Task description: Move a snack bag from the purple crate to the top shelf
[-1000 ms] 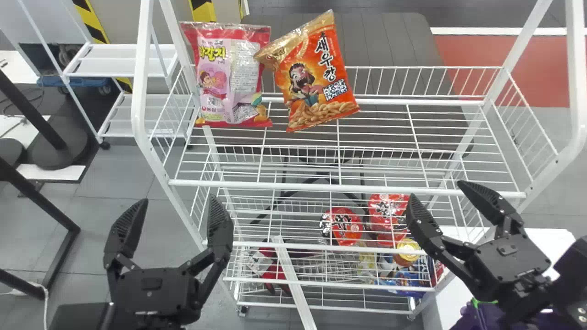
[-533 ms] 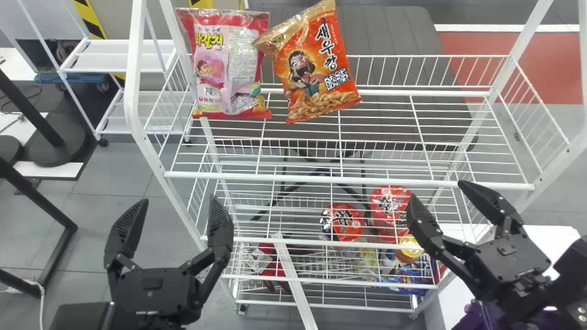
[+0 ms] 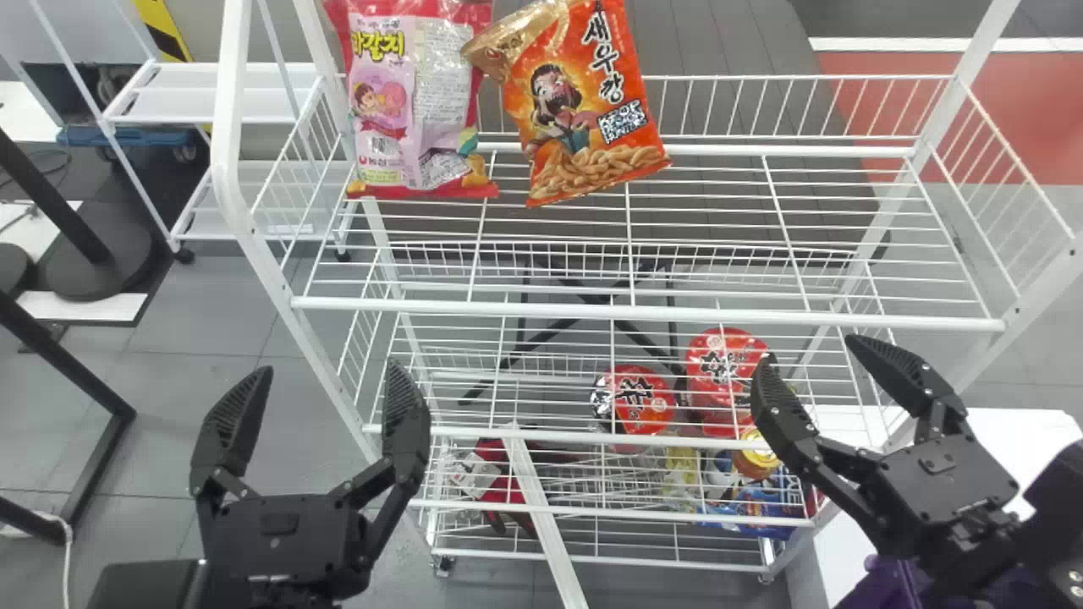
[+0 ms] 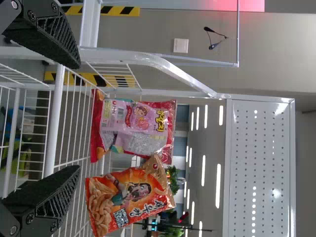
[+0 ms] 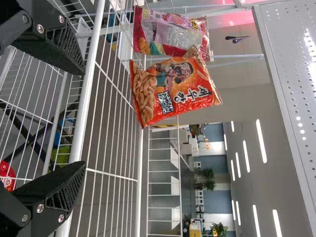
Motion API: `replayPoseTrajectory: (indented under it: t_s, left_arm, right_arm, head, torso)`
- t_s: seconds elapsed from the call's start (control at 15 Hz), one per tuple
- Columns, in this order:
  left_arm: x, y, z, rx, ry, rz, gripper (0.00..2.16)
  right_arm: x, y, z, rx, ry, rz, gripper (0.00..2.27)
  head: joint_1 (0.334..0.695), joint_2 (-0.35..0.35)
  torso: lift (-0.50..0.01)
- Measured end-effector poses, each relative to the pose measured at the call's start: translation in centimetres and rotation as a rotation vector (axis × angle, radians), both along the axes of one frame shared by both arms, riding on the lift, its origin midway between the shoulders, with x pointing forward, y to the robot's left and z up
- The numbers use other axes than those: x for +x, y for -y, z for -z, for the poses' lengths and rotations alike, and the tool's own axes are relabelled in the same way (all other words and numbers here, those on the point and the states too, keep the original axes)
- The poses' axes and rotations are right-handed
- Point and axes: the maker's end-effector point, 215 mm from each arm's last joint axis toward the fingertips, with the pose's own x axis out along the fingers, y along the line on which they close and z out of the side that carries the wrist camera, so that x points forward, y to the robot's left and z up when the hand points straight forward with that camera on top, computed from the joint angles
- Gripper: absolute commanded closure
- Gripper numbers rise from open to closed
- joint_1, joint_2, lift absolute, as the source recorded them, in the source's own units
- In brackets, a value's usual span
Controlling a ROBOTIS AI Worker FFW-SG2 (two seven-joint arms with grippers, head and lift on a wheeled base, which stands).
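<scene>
In the lower right corner of the head view, part of the purple crate (image 3: 888, 585) shows below the right arm, by a white table (image 3: 1045, 431). The left arm comes in from the bottom edge, and its gripper, the left gripper (image 3: 328, 370), points straight ahead at the left front of the wire rack (image 3: 525, 309). Its two fingers are spread wide, nearly even with each other, with nothing held between them. The right arm enters at the lower right, and the right gripper (image 3: 810, 348) slants inward to the left, before the rack's right part. Its fingers also stand wide apart, empty.

Beyond the hands, the rack's lower levels hold red cups (image 3: 639, 404) toward the middle and right, a blue packet (image 3: 753, 512) at the right and a red packet (image 3: 499, 486) at the left.

Farther up, on the left part of the top shelf (image 3: 647, 317), are two snack bags: a pink bag (image 3: 415, 110) near the left end and an orange bag (image 3: 588, 110) to its right. Both stand upright toward the back, the orange one leaning with its top toward the pink one. Farther off at the upper left is another white rack (image 3: 228, 103).
</scene>
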Motion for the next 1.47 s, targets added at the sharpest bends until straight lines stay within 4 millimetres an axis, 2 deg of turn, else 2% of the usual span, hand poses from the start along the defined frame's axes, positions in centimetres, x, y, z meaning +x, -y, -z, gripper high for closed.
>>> replayPoseTrajectory:
  t_s: [1.47]
  left_arm:
    - [0.16,-0.04,0.20,0.001,-0.003,0.000,0.09]
  right_arm:
    - [0.11,0.24,0.39,-0.004,-0.005,0.000,0.19]
  head:
    - [0.695,0.039]
  torso:
    - [-0.201]
